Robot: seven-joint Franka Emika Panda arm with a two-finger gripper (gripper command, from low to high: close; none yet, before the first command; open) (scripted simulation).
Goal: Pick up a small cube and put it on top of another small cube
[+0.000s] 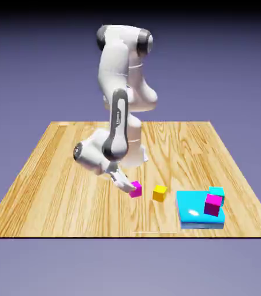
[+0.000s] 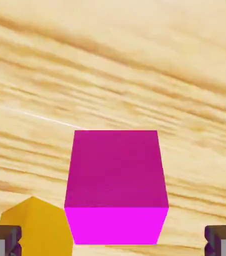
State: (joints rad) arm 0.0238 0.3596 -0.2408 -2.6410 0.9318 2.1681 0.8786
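Hand view: magenta cube (image 2: 116, 187) centred low, pincer (image 2: 113, 240) wide astride it, ready to grip; yellow cube (image 2: 35, 225) lower left, likely stacking base.

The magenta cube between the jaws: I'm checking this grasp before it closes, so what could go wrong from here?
1. The jaws stand wide of the magenta cube and its faces look square to them, so closing should not twist it.
2. The yellow cube sits close beside one fingertip; the gripper could nudge it and shift the stacking target.
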